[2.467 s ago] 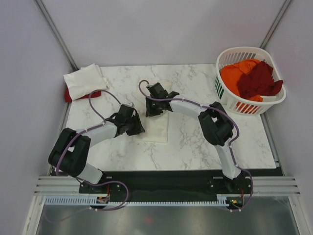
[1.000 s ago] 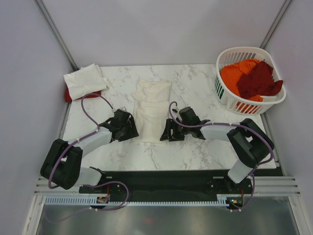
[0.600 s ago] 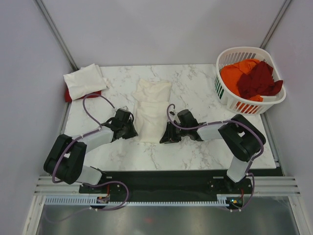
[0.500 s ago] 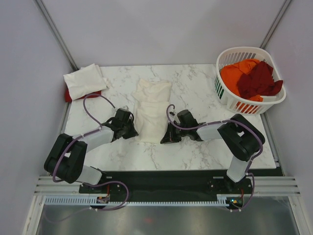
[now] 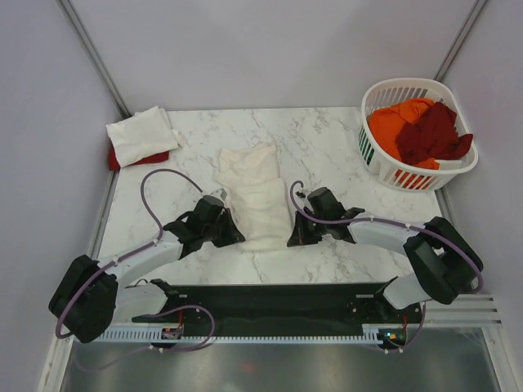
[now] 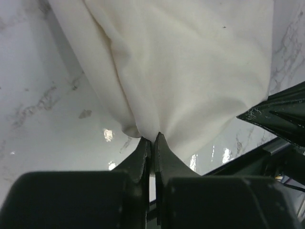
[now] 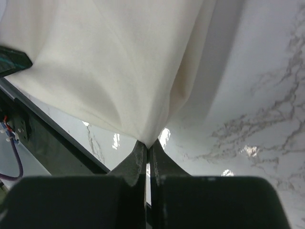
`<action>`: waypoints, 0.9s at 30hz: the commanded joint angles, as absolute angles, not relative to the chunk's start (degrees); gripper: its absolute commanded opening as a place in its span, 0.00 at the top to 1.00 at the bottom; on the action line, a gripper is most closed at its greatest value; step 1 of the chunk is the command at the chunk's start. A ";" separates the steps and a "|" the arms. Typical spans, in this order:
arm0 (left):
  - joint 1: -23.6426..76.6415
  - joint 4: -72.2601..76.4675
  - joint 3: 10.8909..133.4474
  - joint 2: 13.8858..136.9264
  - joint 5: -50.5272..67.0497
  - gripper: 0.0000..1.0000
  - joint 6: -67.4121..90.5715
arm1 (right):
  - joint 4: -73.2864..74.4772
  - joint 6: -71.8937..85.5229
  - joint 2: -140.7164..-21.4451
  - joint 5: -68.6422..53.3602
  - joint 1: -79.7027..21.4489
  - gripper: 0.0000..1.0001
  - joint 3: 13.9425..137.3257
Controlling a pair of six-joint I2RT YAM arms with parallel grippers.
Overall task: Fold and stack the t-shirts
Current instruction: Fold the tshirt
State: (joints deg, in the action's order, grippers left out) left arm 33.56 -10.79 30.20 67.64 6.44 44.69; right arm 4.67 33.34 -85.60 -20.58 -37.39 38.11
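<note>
Marble table (image 5: 327,147) bears cream shirt (image 5: 257,196); folded pile (image 5: 140,135), basket (image 5: 382,163) well apart.

A white laundry basket (image 5: 406,179) sits at the marble table's (image 5: 327,135) far right corner.

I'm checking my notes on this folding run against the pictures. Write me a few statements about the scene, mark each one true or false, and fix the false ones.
1. The left gripper and the right gripper are each shut on the near edge of the cream t-shirt. True.
2. The basket is empty. False: it holds an orange garment and a dark red garment.
3. A folded white shirt lies at the far left corner of the table. True.
4. The cream t-shirt hangs over the basket rim. False: it lies on the table between the two arms, apart from the basket.
</note>
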 commanded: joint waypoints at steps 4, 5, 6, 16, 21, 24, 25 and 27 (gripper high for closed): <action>39.20 -15.46 29.53 62.32 7.38 0.98 52.91 | 14.32 32.34 -78.50 -19.51 -37.18 1.00 37.87; 39.46 -16.16 29.97 61.71 7.03 0.98 53.08 | 15.28 32.17 -76.92 -18.64 -37.09 1.00 38.92; 39.46 -18.26 31.28 61.09 6.68 0.98 53.09 | 17.64 31.82 -76.30 -18.02 -37.09 1.00 41.98; 38.59 -32.15 45.60 57.74 -2.19 0.98 49.31 | 30.58 23.73 -83.21 -11.26 -36.21 1.00 69.50; 36.13 -33.57 51.40 61.77 -3.78 0.98 46.50 | 31.99 22.24 -88.67 -10.46 -34.81 1.00 80.48; 33.06 -33.75 54.91 64.32 -3.34 0.98 44.48 | 33.39 21.88 -92.80 -10.02 -33.84 1.00 87.07; 31.31 -33.75 55.98 65.38 -2.90 0.98 43.95 | 33.57 21.88 -94.90 -9.76 -33.23 1.00 88.49; 29.45 -33.92 59.56 67.23 -1.67 0.98 41.94 | 34.36 21.88 -96.93 -9.67 -32.79 1.00 92.78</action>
